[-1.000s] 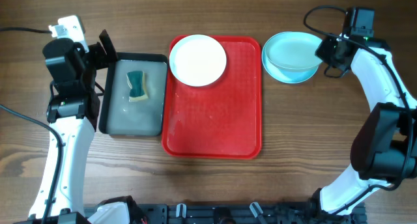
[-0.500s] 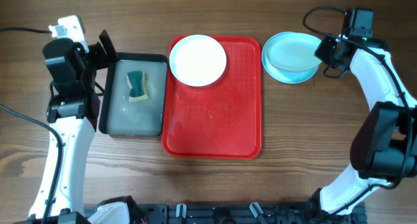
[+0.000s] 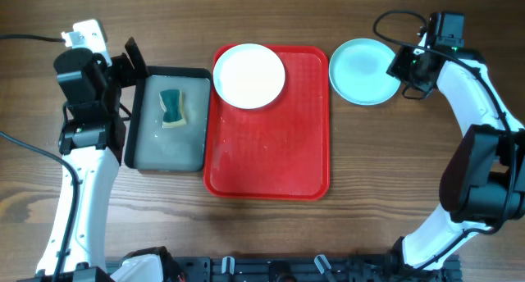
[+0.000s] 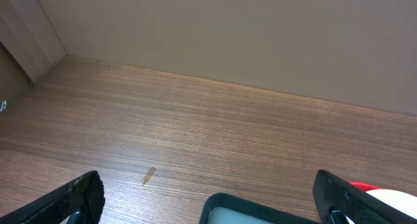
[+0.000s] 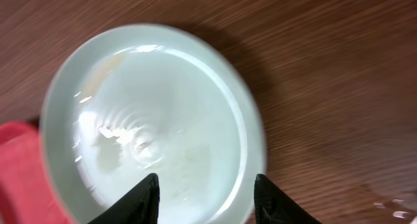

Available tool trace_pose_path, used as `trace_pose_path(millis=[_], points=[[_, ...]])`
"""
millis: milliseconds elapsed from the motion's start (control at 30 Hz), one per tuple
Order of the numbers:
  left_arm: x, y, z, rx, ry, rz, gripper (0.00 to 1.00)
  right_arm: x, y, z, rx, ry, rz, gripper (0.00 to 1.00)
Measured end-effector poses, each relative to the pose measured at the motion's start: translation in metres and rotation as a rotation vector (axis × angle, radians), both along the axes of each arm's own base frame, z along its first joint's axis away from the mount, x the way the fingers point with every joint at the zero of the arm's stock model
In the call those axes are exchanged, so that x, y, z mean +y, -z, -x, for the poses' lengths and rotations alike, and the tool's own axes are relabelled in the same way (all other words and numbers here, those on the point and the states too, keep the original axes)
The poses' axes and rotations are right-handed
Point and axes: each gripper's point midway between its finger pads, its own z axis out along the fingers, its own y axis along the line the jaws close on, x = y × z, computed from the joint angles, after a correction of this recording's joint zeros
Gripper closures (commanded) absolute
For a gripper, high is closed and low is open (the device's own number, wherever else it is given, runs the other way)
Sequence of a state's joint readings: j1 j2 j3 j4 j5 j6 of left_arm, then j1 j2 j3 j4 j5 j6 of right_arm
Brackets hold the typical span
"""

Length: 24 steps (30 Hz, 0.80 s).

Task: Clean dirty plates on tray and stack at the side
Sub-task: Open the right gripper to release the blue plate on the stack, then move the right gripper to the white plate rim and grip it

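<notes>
The pale aqua round plastic plate (image 3: 362,71) has settled flat on the wooden counter (image 3: 369,175), right of the red rectangular plastic tray (image 3: 267,151) bearing the white round plastic plate (image 3: 249,75). The right hand (image 5: 205,185), over the aqua rim, is half open and still opening, and the left hand (image 4: 207,185) gapes wide, both empty.

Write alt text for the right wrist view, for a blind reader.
A pale aqua plate lies on the wooden table and fills most of the view. The right gripper is open over its near rim, and a corner of the red tray shows at the left edge.
</notes>
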<state>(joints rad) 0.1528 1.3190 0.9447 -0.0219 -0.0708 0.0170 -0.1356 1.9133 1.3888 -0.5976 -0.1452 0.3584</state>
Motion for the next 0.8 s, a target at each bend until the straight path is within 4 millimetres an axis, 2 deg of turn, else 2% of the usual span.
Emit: trace_pose_path(millis=[167, 300, 367, 467, 633, 800], points=[[0.0, 0.0, 0.0, 0.001, 0.0, 0.0, 0.0, 0.04, -0.003, -0.001, -0.01, -0.1, -0.074, 0.51], [0.0, 0.0, 0.0, 0.0, 0.0, 0.0, 0.0, 0.099, -0.007, -0.004, -0.038, -0.235, -0.101, 0.51], [0.0, 0.0, 0.0, 0.0, 0.0, 0.0, 0.0, 0.152, -0.013, -0.004, -0.083, -0.352, -0.108, 0.51], [0.0, 0.0, 0.0, 0.0, 0.0, 0.0, 0.0, 0.202, -0.019, -0.001, -0.136, -0.455, -0.081, 0.51], [0.0, 0.0, 0.0, 0.001, 0.0, 0.0, 0.0, 0.242, -0.018, 0.003, -0.182, -0.523, -0.033, 0.5], [0.0, 0.0, 0.0, 0.001, 0.0, 0.0, 0.0, 0.258, 0.013, -0.006, -0.188, -0.54, -0.009, 0.48]])
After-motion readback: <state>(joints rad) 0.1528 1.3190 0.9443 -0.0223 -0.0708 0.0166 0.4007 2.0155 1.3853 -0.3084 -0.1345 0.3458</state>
